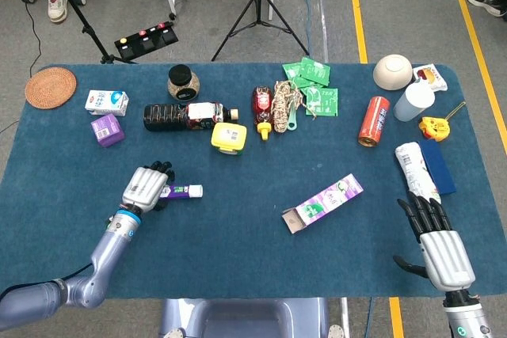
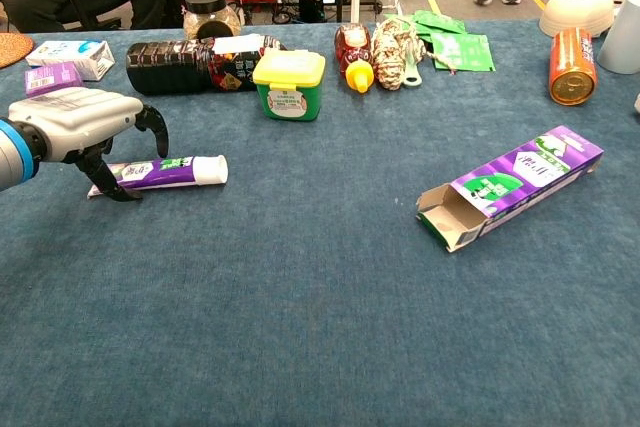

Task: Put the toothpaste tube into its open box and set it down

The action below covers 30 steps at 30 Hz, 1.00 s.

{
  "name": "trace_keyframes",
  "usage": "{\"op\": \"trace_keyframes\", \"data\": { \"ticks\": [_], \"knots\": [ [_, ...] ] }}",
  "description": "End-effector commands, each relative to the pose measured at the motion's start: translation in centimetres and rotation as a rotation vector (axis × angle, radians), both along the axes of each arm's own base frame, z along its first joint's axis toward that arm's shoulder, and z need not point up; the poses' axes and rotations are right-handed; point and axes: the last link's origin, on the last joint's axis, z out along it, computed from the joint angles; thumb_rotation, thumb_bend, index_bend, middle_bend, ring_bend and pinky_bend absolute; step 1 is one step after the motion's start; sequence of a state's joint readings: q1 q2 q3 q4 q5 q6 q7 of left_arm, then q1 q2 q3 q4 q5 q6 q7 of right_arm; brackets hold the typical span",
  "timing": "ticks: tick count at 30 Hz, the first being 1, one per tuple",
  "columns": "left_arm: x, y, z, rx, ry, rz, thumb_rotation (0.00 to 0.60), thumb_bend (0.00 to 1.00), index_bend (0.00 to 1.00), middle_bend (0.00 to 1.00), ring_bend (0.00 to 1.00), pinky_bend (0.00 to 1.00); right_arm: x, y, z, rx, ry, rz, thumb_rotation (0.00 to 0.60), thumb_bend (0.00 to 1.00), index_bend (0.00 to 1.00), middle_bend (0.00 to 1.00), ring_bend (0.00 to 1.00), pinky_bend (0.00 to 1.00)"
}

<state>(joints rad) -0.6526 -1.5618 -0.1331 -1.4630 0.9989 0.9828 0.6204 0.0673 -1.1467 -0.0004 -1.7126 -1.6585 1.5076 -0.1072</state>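
Soft plastic is what you are about to take hold of: the toothpaste tube (image 2: 160,173) lies flat on the blue desk (image 1: 238,243) at your left, cap end pointing toward the middle, and it will likely be light, a little slick, and ready to give under pressure. Your left hand (image 2: 85,127) arches over its flat tail end with the fingers (image 2: 158,127) curled down on the far side and the thumb planted on the near side; they bracket the tube, but it is not lifted and I cannot tell whether they are actually pressing it. I would take it around the fuller mid-body rather than the crimped tail, which is thin and will probably flex and let the cap end droop. Squeeze gently, since a hard pinch could deform it and make it awkward to slide into a snug opening. The box (image 2: 510,185) lies well apart toward your right, on its side, with its open flap end facing the near left; thin cardboard, so expect it to skid or crush if pushed without support. Your right hand (image 1: 440,239) hovers near the right edge, fingers apart, holding nothing, and looks available to steady it.
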Motion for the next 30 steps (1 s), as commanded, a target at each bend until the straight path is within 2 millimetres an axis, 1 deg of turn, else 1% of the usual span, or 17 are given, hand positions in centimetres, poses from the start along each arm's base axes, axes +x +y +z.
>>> {"op": "trace_keyframes", "data": {
  "ticks": [1,5,9,16,20,24,30],
  "knots": [
    [0.0,-0.1,-0.3,0.002,0.006,0.0,0.6,0.21,0.39,0.24,0.21,0.45,0.0,0.0,0.0,0.001,-0.003,0.002,0.6,0.0,0.03,0.0,0.0,0.0],
    [0.0,-0.1,-0.5,0.014,-0.001,0.003,0.6,0.23,0.44,0.29,0.26,0.51,0.1,0.1,0.0,0.008,-0.014,0.004,0.6,0.0,0.03,0.0,0.0,0.0],
    [-0.2,-0.2,-0.8,0.02,0.008,0.006,0.6,0.24,0.51,0.36,0.34,0.56,0.1,0.2,0.0,0.017,-0.02,0.003,0.6,0.0,0.03,0.0,0.0,0.0],
    [0.0,-0.3,-0.7,0.056,-0.007,-0.019,0.6,0.29,0.61,0.48,0.44,0.64,0.1,0.2,0.1,0.019,-0.023,0.004,0.6,0.0,0.03,0.0,0.0,0.0],
    [0.3,-0.4,0.1,0.095,-0.013,-0.058,0.6,0.3,0.63,0.5,0.46,0.66,0.0,0.1,0.0,0.024,-0.021,0.0,0.6,0.0,0.03,0.0,0.0,0.0],
    [0.5,-0.4,1.1,0.111,-0.018,-0.08,0.6,0.3,0.63,0.5,0.46,0.67,-0.1,0.0,-0.1,0.03,-0.013,-0.004,0.6,0.0,0.03,0.0,0.0,0.0],
    [0.8,-0.2,2.8,0.117,-0.046,-0.08,0.6,0.3,0.63,0.5,0.46,0.67,-0.5,-0.7,-0.4,0.065,0.0,-0.01,0.6,0.0,0.04,0.0,0.0,0.0]
  ]
}}
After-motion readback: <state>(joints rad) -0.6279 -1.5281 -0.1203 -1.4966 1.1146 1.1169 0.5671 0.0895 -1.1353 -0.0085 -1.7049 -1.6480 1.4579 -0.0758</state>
